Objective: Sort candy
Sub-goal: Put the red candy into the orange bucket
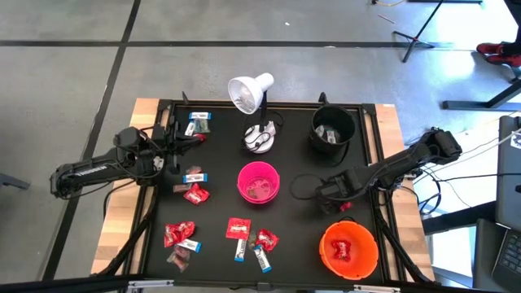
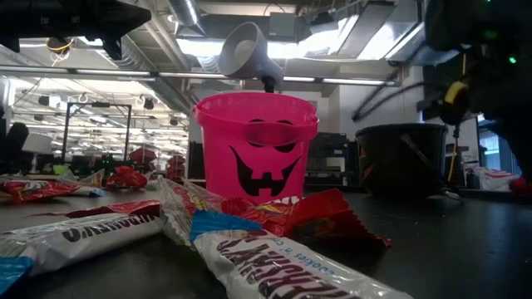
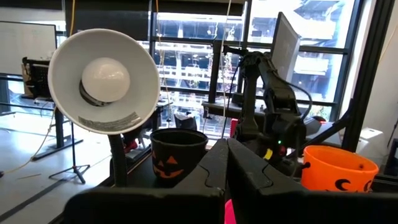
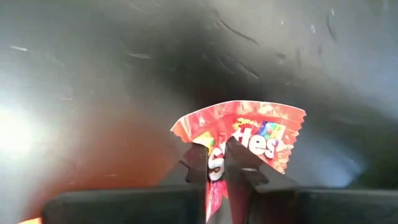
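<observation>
Candy lies scattered on the black mat: red packets [image 1: 196, 194] [image 1: 238, 229], white-and-blue bars [image 1: 195, 175] [image 1: 198, 122] and a dark brown one [image 1: 179, 259]. More sits in the bowls. My right gripper [image 1: 343, 205] is between the black bowl and the orange bowl, shut on a red packet [image 4: 249, 134]. My left gripper [image 1: 194, 139] is near the table's far left corner, beside the bars there. It is shut [image 3: 227, 155] and empty, pointing level across the table toward the lamp. My right gripper pinches the red packet between its two fingers [image 4: 239, 167], at one end of the wrapper [image 4: 214, 163]. The rest of the packet sticks out beyond the fingertips, its crimped far edge [image 4: 298, 124] free. The dark mat shows blurred behind it; the packet looks lifted clear.
A pink bowl [image 1: 259, 181] stands mid-table, a black bowl [image 1: 332, 130] at the far right and an orange bowl [image 1: 348, 250] at the near right, just nearer than my right gripper. A white desk lamp [image 1: 250, 94] stands at the far middle. A raised frame [image 1: 269, 103] rims the mat.
</observation>
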Available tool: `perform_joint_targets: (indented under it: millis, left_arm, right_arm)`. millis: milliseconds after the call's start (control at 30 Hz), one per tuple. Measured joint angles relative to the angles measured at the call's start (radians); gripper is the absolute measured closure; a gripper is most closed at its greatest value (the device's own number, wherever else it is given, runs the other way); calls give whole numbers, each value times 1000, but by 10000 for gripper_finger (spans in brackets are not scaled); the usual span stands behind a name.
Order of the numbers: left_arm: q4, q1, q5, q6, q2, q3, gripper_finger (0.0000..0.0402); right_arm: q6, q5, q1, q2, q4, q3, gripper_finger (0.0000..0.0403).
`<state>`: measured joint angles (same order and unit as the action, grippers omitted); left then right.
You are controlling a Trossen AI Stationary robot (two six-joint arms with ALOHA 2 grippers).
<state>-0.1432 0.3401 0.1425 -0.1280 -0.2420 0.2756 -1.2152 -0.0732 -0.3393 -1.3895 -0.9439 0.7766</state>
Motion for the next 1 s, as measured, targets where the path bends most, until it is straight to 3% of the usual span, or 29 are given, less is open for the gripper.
perform_joint_targets:
  millis: [333,633,800,1000]
  left_arm:
    - [0,0,0,0,0,0,400]
    - [0,0,0,0,0,0,400]
    - [0,0,0,0,0,0,400]
    - [0,0,0,0,0,0,400]
  right_arm:
    - [133,88,-1,0,-115,191,390]
    - [360,137,-4,1,-191,405,387]
    - [428,110,-68,1,-202,504,394]
    - [334,122,-225,2,-253,596,388]
